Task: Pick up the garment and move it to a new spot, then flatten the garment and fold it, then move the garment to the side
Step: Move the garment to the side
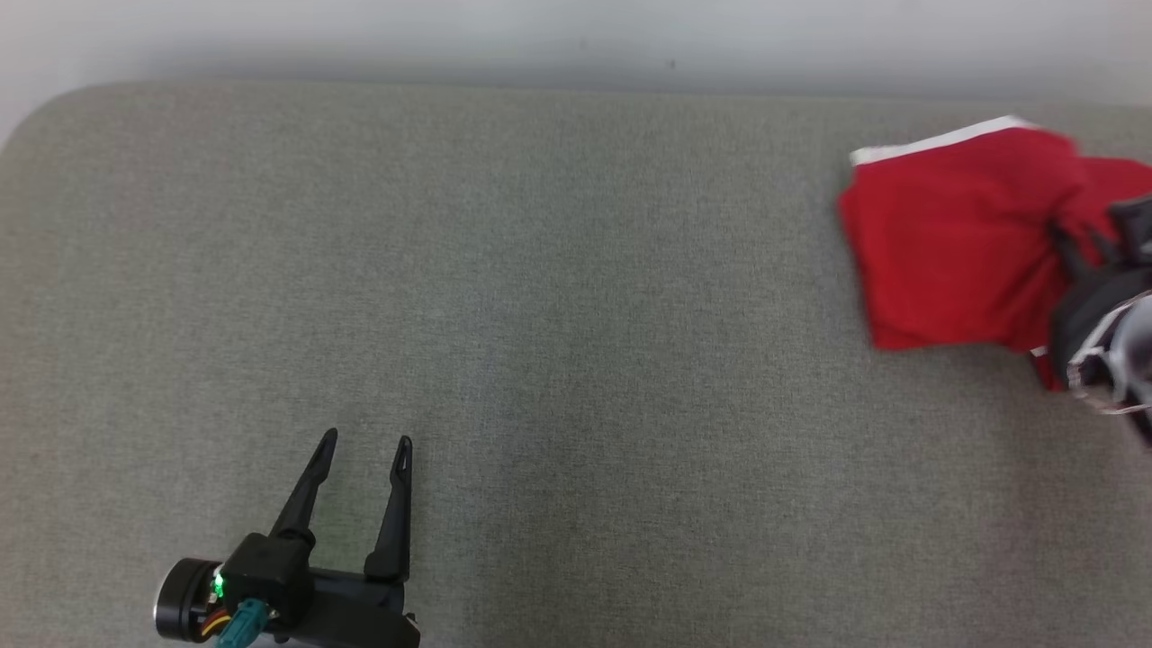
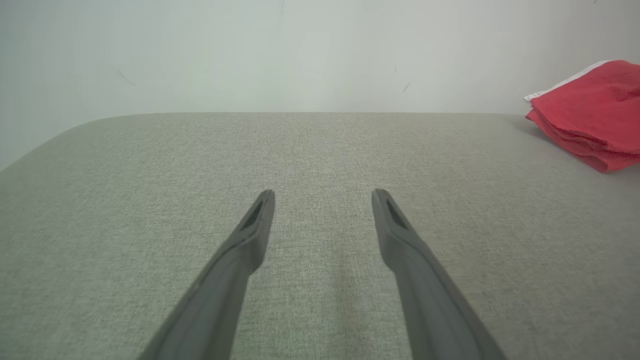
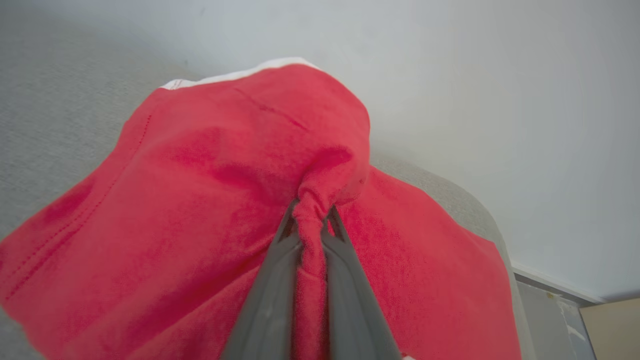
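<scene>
The garment (image 1: 945,243) is red with a white band along one edge, folded into a bundle at the far right of the grey table (image 1: 540,315). My right gripper (image 1: 1075,245) is shut on a pinched ridge of its cloth; the right wrist view shows the fabric (image 3: 210,210) bunched between the two fingertips of that gripper (image 3: 311,215). My left gripper (image 1: 367,443) stands open at the lower left over bare table, far from the cloth. In the left wrist view the open left gripper (image 2: 322,196) holds nothing, and the garment (image 2: 595,112) lies at the far right.
The grey fabric-covered table has a rounded far-left corner (image 1: 54,108) and ends at a pale wall (image 1: 576,36). The garment sits close to the table's right edge (image 3: 492,225), beyond which a floor strip (image 3: 560,290) shows.
</scene>
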